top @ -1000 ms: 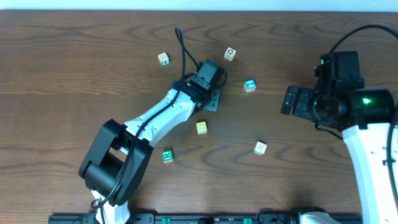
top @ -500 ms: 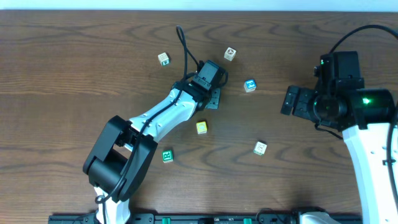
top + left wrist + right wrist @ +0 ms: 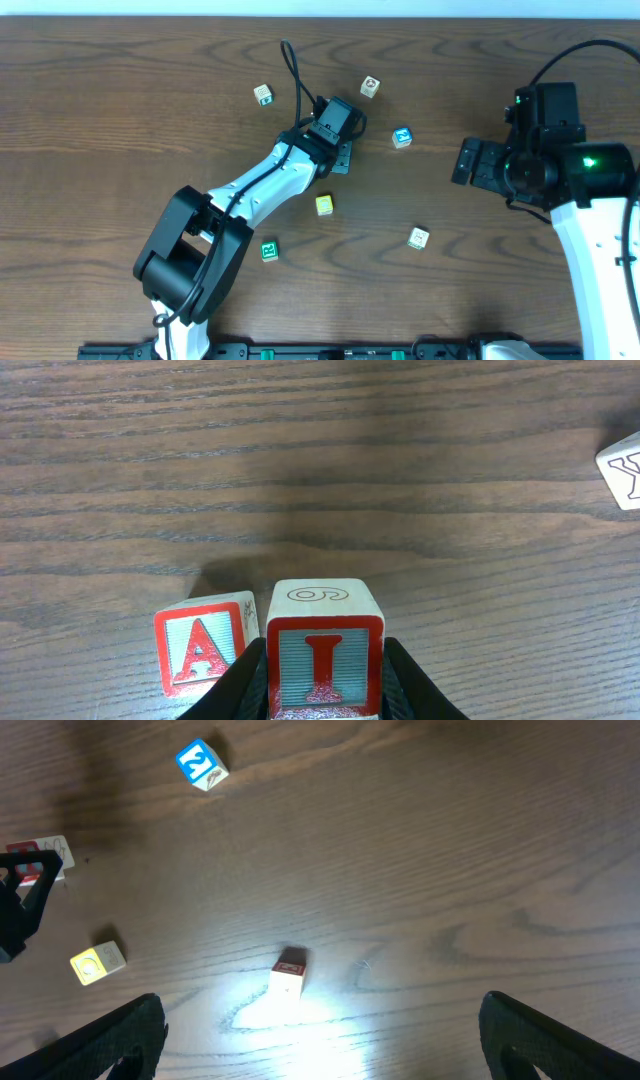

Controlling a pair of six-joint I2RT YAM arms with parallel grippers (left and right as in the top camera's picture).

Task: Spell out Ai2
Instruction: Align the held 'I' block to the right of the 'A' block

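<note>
While the left gripper [image 3: 322,682] clamps the I block [image 3: 322,645], its wrist hides that block from overhead.

From the left wrist, the frame cuts off the I block's lower edge. It sits just beside the A block [image 3: 203,652], on that block's right; whether it touches the table [image 3: 400,480] I cannot tell. A Y block [image 3: 626,468] is clipped at the right edge. Since a second ago the left arm has edged slightly, and the loose blocks lie as before, the blue 2 block [image 3: 402,137] well apart. The blocks are pale wooden cubes some with red, blue, green or yellow faces; the table shows dark wood grain. The right gripper [image 3: 320,1020] gapes wide, holding nothing.
</note>
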